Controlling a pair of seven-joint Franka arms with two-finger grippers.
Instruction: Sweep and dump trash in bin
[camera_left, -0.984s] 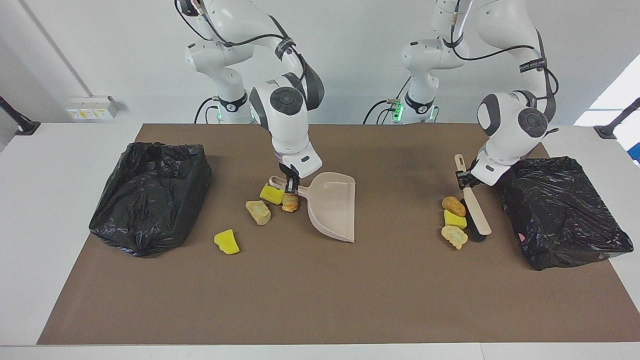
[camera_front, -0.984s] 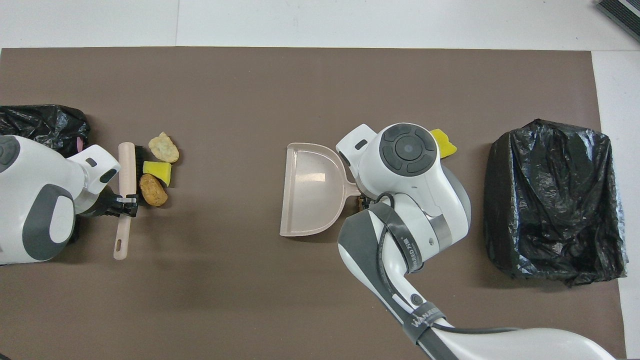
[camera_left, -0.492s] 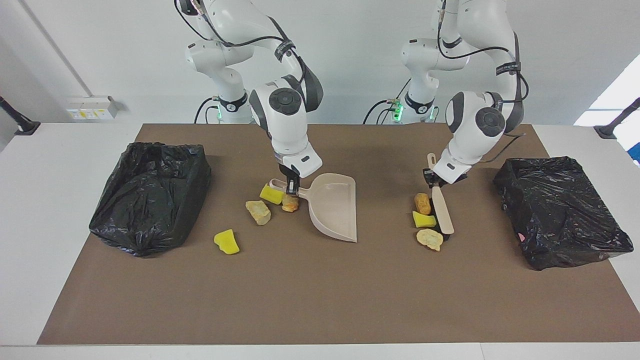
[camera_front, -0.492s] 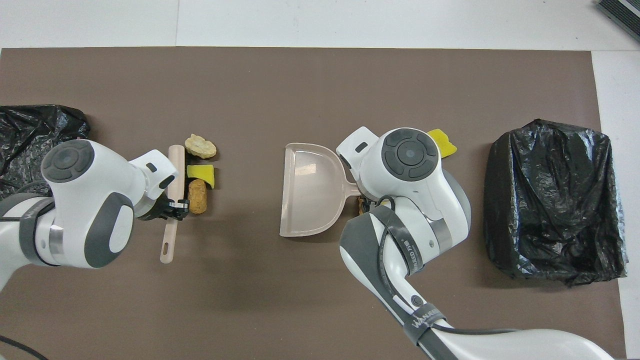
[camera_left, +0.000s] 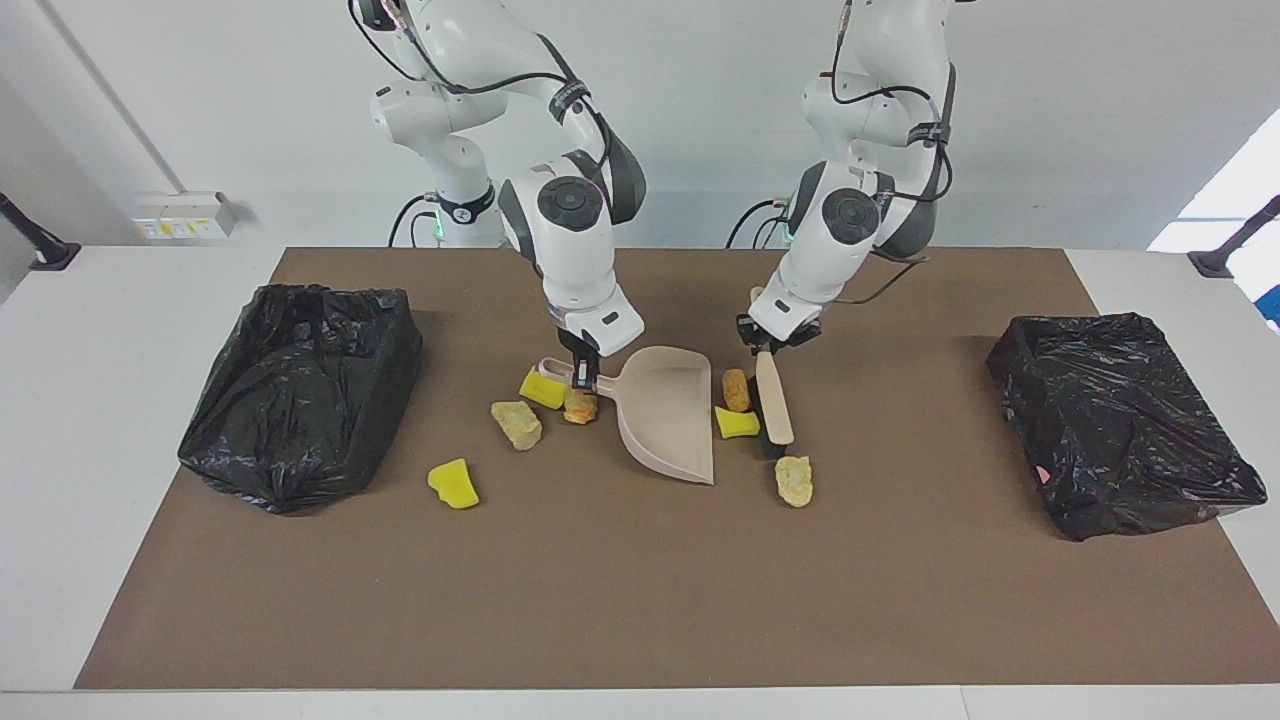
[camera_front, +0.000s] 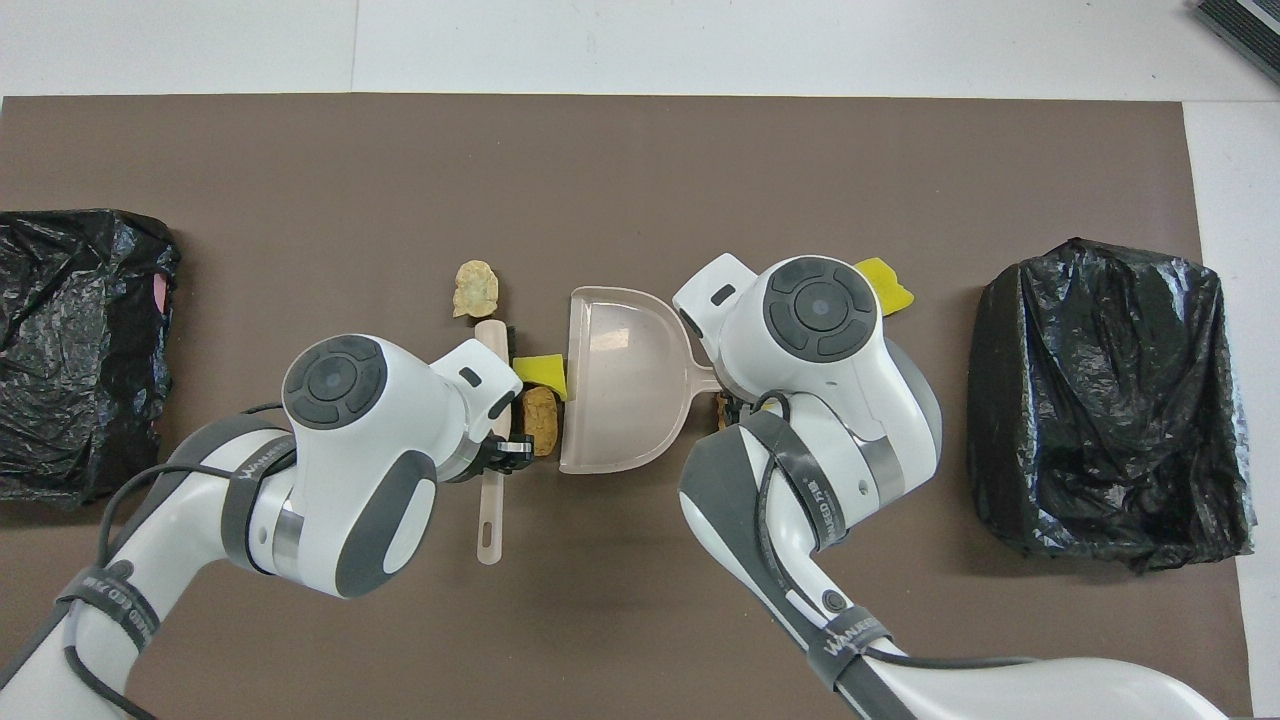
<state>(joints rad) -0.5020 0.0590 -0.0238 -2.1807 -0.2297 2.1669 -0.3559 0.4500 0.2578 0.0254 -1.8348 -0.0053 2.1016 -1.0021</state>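
- Left gripper (camera_left: 768, 347): arm bent low at mid-table, pinching the brush (camera_left: 773, 402) handle; bristles on the mat.
- Right gripper (camera_left: 584, 377): clamped on the dustpan (camera_left: 668, 420) handle; pan flat, empty.
- Trash: brown lump (camera_left: 736, 389) and yellow chunk (camera_left: 737, 423) at pan mouth; tan lump (camera_left: 795, 481) beside brush tip.
- Four scraps (camera_left: 517, 423) beside the handle.
- Bins (camera_left: 300, 390): contents unclear.

My feeds: facing cam high across table (camera_left: 150, 400), looking at robots; overhead cam above robots' end, steep down. Both share brown mat (camera_front: 640, 170), flipped half turn. Table edges partly cropped overhead, I think.
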